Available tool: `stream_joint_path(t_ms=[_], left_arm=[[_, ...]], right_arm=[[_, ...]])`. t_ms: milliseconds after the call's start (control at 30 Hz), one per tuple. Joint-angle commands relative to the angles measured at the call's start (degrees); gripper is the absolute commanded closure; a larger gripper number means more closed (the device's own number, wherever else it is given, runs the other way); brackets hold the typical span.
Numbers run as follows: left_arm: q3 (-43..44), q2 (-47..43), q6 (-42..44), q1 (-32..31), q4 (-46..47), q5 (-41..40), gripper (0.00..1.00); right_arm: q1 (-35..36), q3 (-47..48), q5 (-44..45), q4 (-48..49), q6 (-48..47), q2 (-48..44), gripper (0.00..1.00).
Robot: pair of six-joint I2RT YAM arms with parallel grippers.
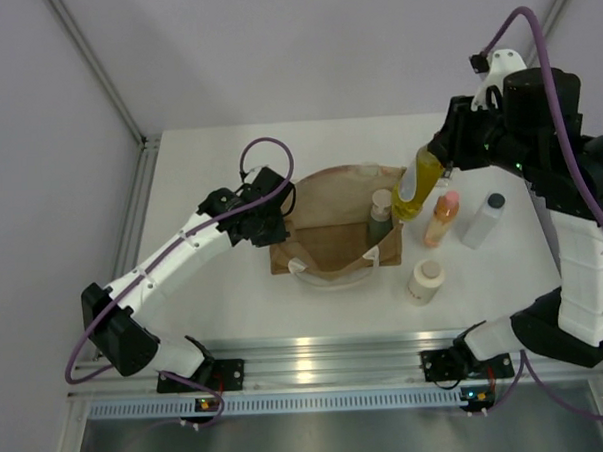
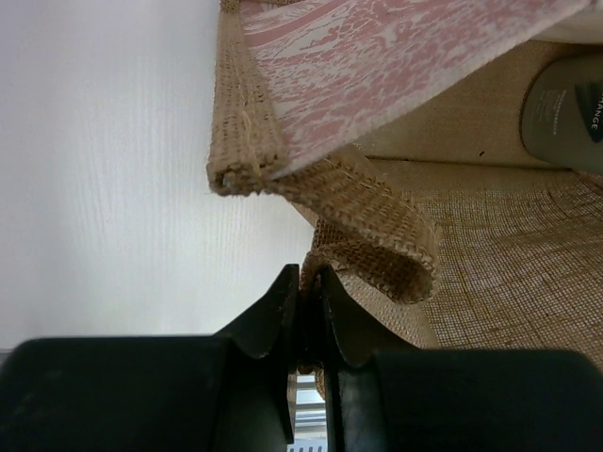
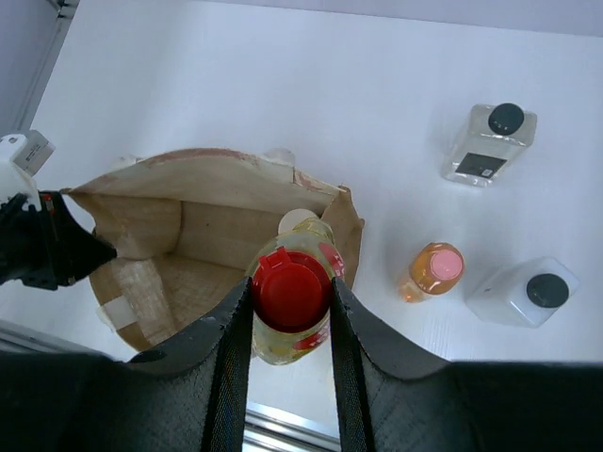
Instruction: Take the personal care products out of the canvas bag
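While tight on canvas bag rim, left end effector; right end effector aloft, clamping yellow bottle.

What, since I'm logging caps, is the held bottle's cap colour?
Red cap on the yellow bottle; right wrist view shows it best.

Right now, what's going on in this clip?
The left gripper is shut on an edge of the canvas bag, holding it in place. The right gripper grips the yellow bottle with the red cap over the bag's right rim. The grey pump bottle is inside the bag. The orange bottle, a clear square bottle and the cream cylinder stand on the table beside it.
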Motion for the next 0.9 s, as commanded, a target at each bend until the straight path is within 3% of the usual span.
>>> stream_joint_path(t_ms=[0, 433, 700, 867], left_arm=[[-0.03, 1.5, 0.92, -0.06, 1.7, 1.2, 1.0], [1.02, 2.73, 2.07, -0.06, 1.7, 1.29, 1.0], [1.82, 3.52, 1.89, -0.06, 1.79, 1.12, 1.0], [2.26, 3.43, 2.15, -0.06, 1.79, 0.77, 1.0]], right_arm=[[-2.55, 3.35, 0.78, -4.57, -0.04, -1.89, 1.0], [-8.45, -4.47, 5.87, -4.14, -0.93, -6.37, 1.0], [-8.36, -20.02, 18.88, 3.68, 3.89, -12.69, 1.0], [-8.71, -36.35, 24.68, 11.5, 8.72, -20.16, 1.0]])
